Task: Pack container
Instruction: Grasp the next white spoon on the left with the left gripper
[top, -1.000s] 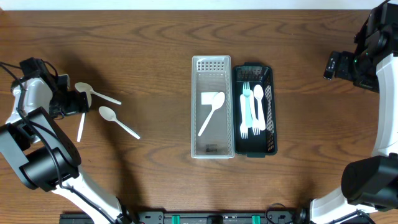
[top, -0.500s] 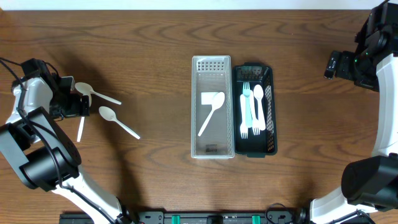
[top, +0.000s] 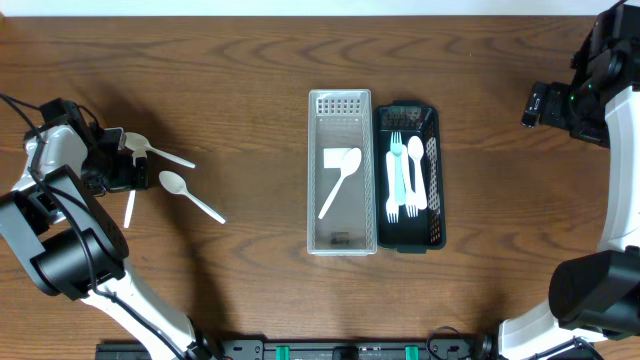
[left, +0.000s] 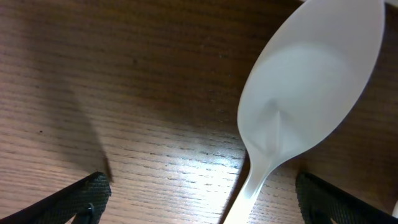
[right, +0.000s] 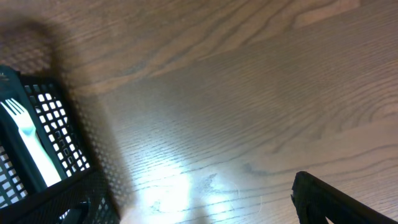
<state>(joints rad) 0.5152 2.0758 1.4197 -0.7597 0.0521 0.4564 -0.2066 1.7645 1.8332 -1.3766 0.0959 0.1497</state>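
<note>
Currently | step, as judged: picking up a loose spoon (left: 311, 81) lying well left of the clear tray (top: 313, 200) | left tool (left: 205, 198): open, astride the spoon's bowl | right tool (top: 537, 104): open, idle, well right of the tray | advice: centre over the neck, settle onto the bench (top: 250, 80), close gently to prevent skidding.

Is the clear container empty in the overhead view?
No, a white spoon lies diagonally inside the clear container, which sits beside the black basket.
</note>
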